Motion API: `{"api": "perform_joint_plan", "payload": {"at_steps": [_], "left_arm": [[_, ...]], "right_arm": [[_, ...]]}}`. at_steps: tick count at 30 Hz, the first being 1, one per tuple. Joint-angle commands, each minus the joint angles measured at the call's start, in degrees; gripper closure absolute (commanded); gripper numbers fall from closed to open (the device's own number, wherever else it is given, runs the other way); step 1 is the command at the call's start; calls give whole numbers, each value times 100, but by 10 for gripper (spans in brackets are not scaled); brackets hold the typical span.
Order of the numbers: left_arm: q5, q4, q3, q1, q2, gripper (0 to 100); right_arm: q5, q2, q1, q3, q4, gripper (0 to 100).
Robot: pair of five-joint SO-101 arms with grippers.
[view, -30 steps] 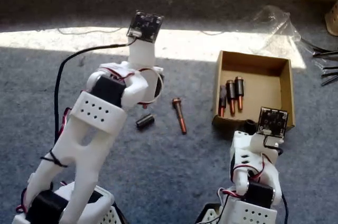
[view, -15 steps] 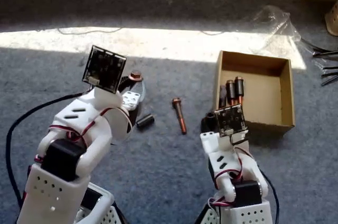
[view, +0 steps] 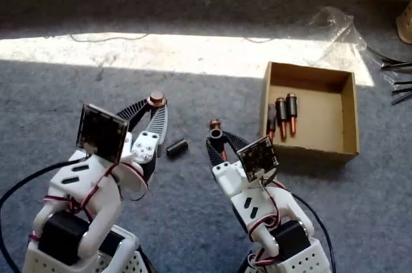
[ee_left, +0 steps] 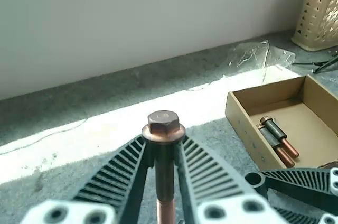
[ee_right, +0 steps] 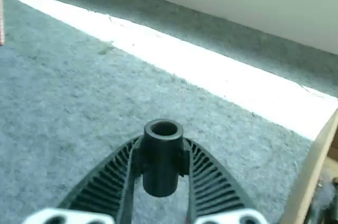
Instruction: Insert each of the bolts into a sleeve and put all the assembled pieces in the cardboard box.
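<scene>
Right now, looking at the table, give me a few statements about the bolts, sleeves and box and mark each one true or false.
1. The left gripper holds a bolt. True.
2. The right gripper is empty. False: it is shut on a sleeve.
3. The box holds three assembled pieces. True.
4. A spare sleeve lies inside the box. False: the loose sleeve lies on the carpet, outside the box, near the left gripper.
</scene>
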Motion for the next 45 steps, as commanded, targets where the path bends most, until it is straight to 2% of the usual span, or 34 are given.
{"api": "perform_joint_plan", "payload": {"at_steps": [1,7,20,23,26,28,42,45], "left_arm": [[-273,-422,198,-57,-796,980],[-273,-1081,708,-57,-1288,980],[-255,-3200,1684,-4,-1323,980],[246,-3543,1807,-22,-1323,980],[941,-3587,1807,-48,-1314,980],[1116,-3587,1789,-22,-1314,980],[1160,-3587,1789,4,-1305,980],[1160,-3587,1833,224,-1305,980]], "right_arm": [[-62,-31,-426,-110,-708,994],[-44,-31,-971,-66,-1209,994],[-26,-40,-971,374,-1209,994],[-26,-40,-831,338,-1209,994],[-26,-40,-611,330,-1209,994],[-26,-40,-549,330,-1209,994],[-35,-40,-655,215,-1684,994],[-35,-40,-655,242,-1684,994]]}}
